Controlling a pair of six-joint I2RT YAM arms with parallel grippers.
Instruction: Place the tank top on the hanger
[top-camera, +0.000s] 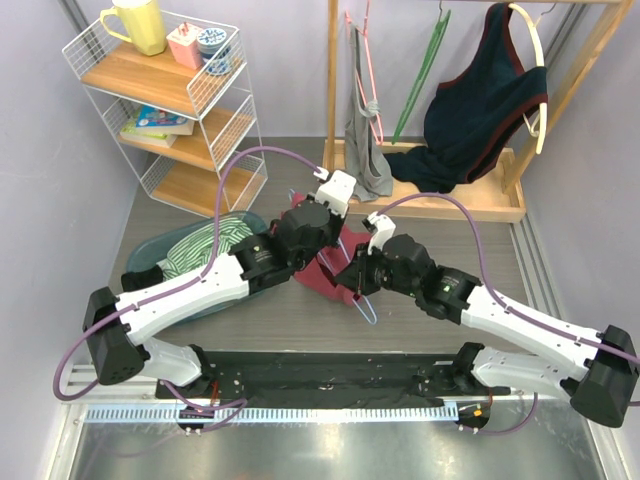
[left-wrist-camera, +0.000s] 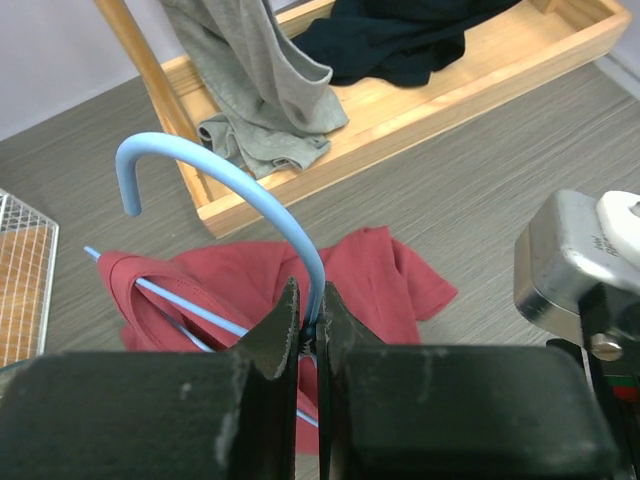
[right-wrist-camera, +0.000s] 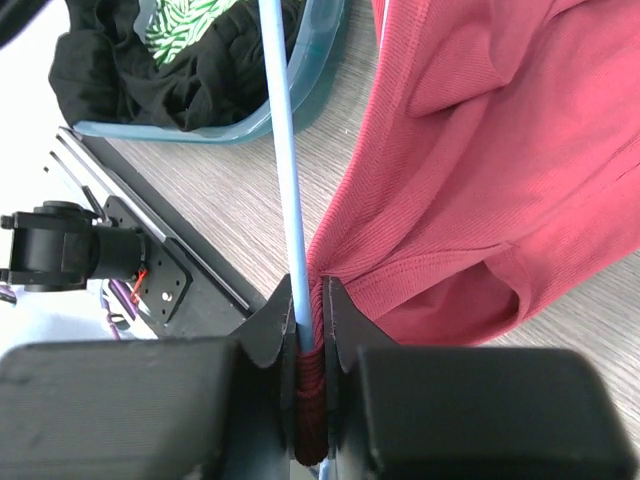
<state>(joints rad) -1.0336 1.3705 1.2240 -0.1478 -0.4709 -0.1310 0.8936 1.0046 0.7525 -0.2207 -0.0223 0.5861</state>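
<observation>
The maroon tank top (top-camera: 322, 272) is held bunched above the table between my two grippers. The light-blue hanger (left-wrist-camera: 262, 192) passes through it, its hook pointing up and left in the left wrist view. My left gripper (left-wrist-camera: 311, 325) is shut on the hanger's neck just below the hook, above the tank top (left-wrist-camera: 385, 280). My right gripper (right-wrist-camera: 310, 322) is shut on a bunched edge of the tank top (right-wrist-camera: 480, 150), pinched together with a hanger bar (right-wrist-camera: 282, 150). In the top view the left gripper (top-camera: 322, 222) is at the top's far side and the right gripper (top-camera: 355, 278) at its near right.
A blue basin (top-camera: 160, 248) of clothes sits left of the tank top and shows in the right wrist view (right-wrist-camera: 215, 128). A wooden rack (top-camera: 470, 200) behind holds a grey garment (top-camera: 365, 140), a navy garment (top-camera: 480, 110), and pink (top-camera: 368, 70) and green (top-camera: 422, 75) hangers. A wire shelf (top-camera: 170, 100) stands at the back left.
</observation>
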